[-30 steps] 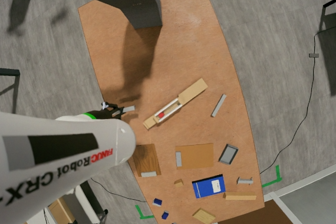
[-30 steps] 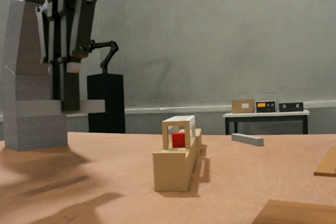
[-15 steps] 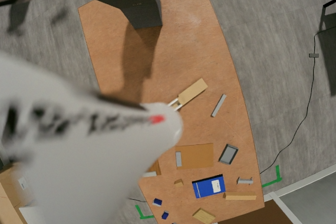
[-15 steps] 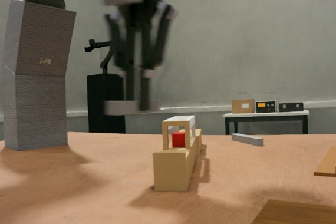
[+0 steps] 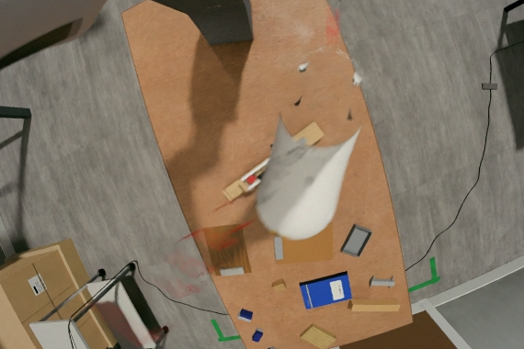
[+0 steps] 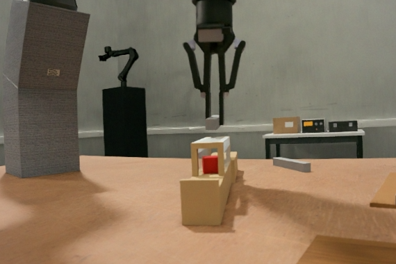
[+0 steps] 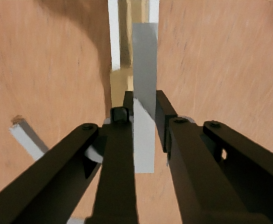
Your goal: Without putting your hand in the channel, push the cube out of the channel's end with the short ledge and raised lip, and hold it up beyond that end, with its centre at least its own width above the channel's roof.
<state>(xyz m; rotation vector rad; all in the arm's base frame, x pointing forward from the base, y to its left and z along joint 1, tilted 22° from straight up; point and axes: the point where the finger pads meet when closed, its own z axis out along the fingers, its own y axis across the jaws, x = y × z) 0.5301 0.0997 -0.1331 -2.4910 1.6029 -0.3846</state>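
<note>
The channel (image 5: 256, 170) (image 6: 201, 203) (image 7: 115, 40) stands on the table, its short ledge with raised lip nearest in the exterior view. The red cube (image 5: 251, 179) (image 6: 210, 165) sits inside, under the roof, near that end. My gripper (image 6: 215, 120) (image 7: 143, 103) is shut on a grey bar (image 6: 210, 123) (image 7: 145, 55). The bar is level, roughly in line with the channel and above roof height; one end reaches over the channel in the wrist view. The fingers seem to hang toward the long-ledge side. The arm hides the gripper and part of the channel in the top view.
A second grey bar (image 6: 292, 165) (image 7: 29, 140) lies on the table beside the channel. A brown board (image 5: 227, 250), an orange-brown board (image 5: 317, 252), a grey tray (image 5: 356, 241), a blue book (image 5: 322, 293) and several small blocks lie farther along. The grey pedestal (image 6: 48, 105) stands at the left.
</note>
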